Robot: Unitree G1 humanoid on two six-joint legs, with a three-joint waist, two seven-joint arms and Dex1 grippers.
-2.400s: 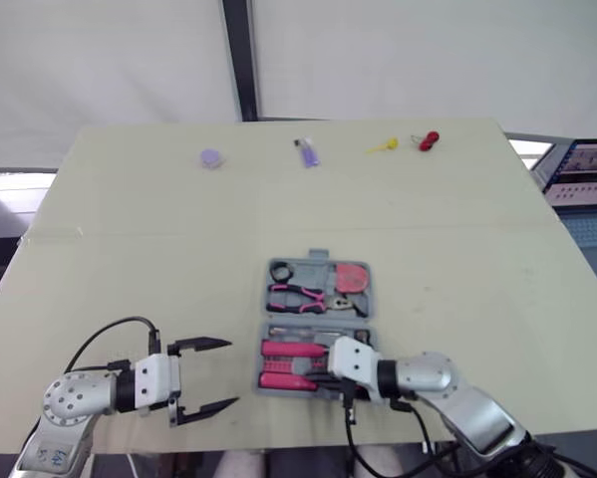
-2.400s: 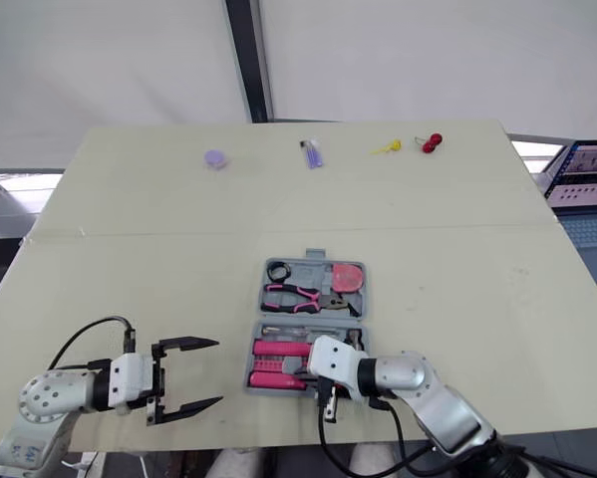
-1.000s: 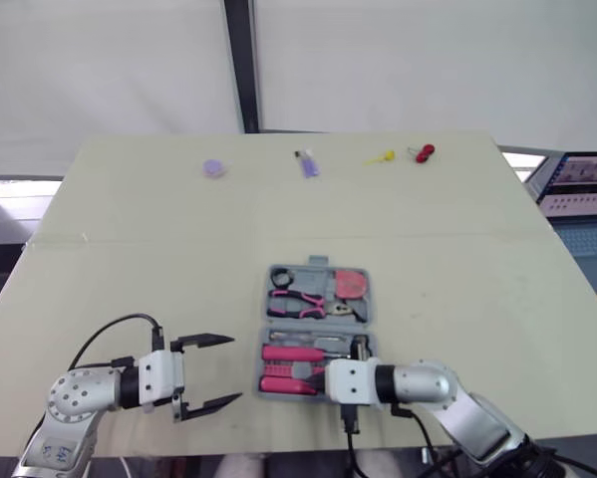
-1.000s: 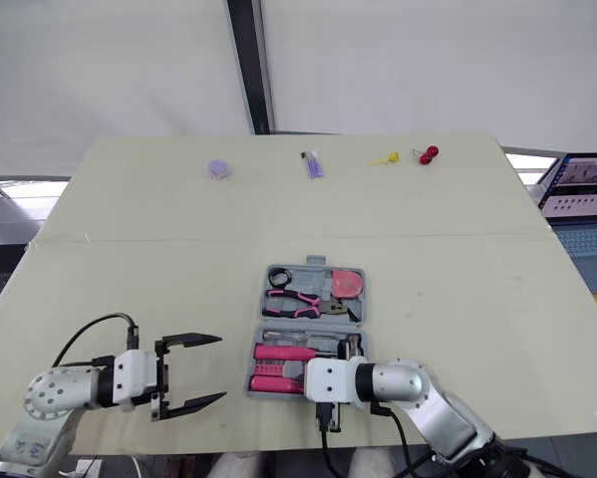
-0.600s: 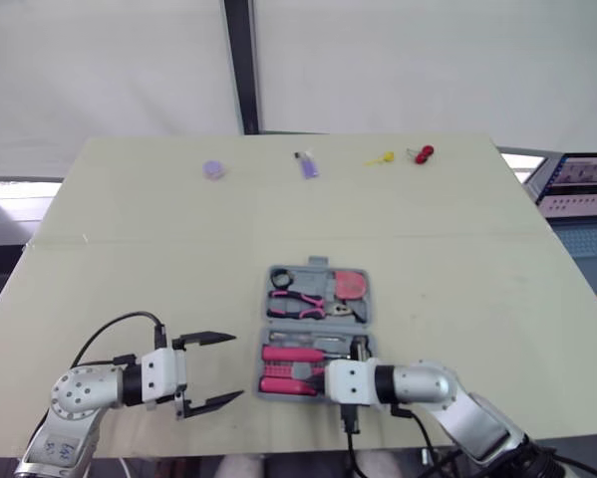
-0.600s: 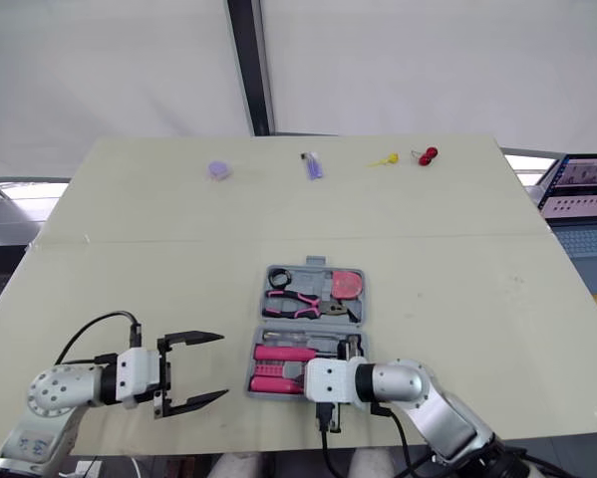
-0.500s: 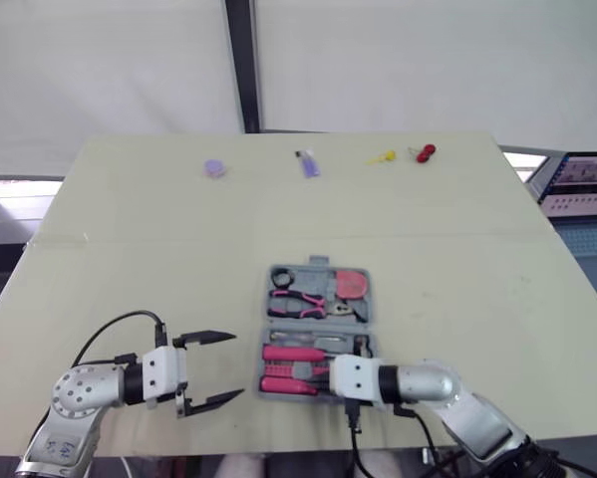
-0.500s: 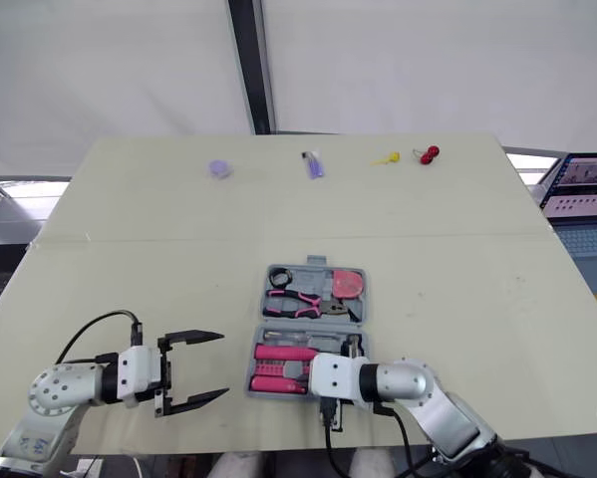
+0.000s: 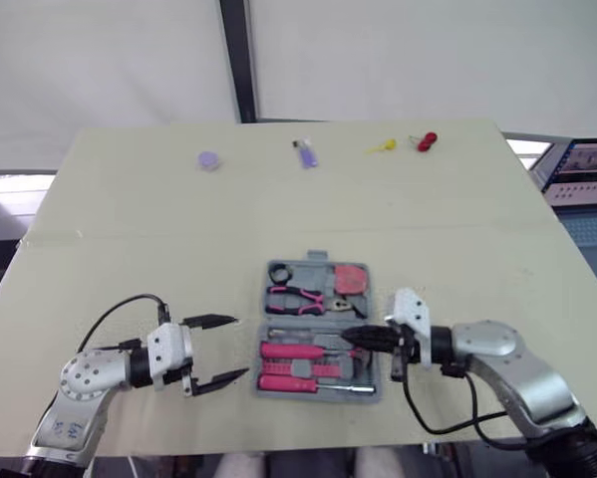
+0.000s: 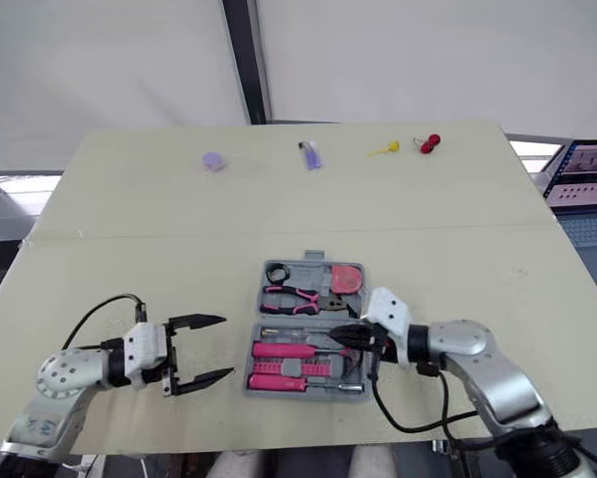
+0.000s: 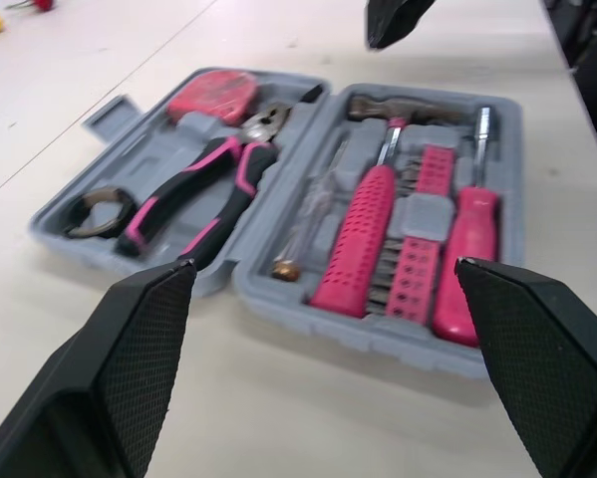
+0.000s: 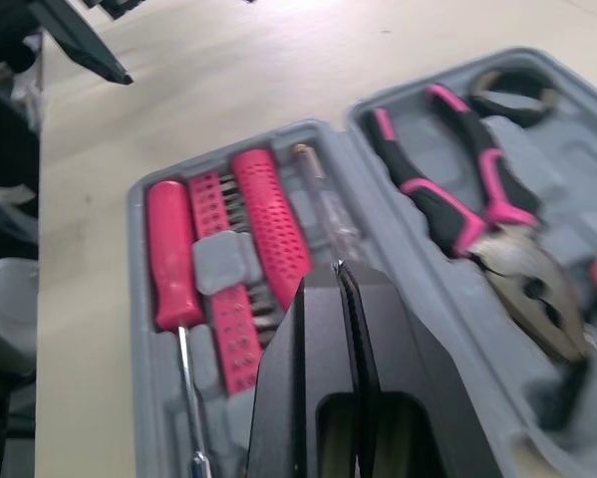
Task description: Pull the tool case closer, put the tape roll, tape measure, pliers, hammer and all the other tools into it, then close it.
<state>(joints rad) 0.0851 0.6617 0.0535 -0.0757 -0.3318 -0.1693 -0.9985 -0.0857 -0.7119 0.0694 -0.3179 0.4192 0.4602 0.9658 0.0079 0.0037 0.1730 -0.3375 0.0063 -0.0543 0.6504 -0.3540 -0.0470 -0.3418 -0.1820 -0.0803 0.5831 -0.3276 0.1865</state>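
The tool case [image 11: 288, 311] lies open and flat on the worktop [image 9: 457, 229], close to its near edge, about centre. Lid half, at 12 o'clock: tape roll [image 9: 281, 271], pliers [image 9: 296, 296] and tape measure [image 9: 352, 278], each seated in its own recess. Near half, at 6 o'clock: clear tester screwdriver next to the hinge, then the hammer, screwdriver [image 9: 298, 380] along the outer wall, a bit holder between them.

Your right gripper [image 9: 348, 336] enters from 3 o'clock, fingers pressed together and holding nothing, tips over the hammer-head end of the near half. You cannot tell whether they touch. Your left gripper [image 9: 240, 347] sits at 9 o'clock of the case, spread wide, just beside it and apart.

Along the far edge of the worktop lie four small items: a purple disc [image 9: 210, 159], a purple piece [image 9: 306, 152], a yellow piece [image 9: 382, 146] and a red piece [image 9: 427, 140].
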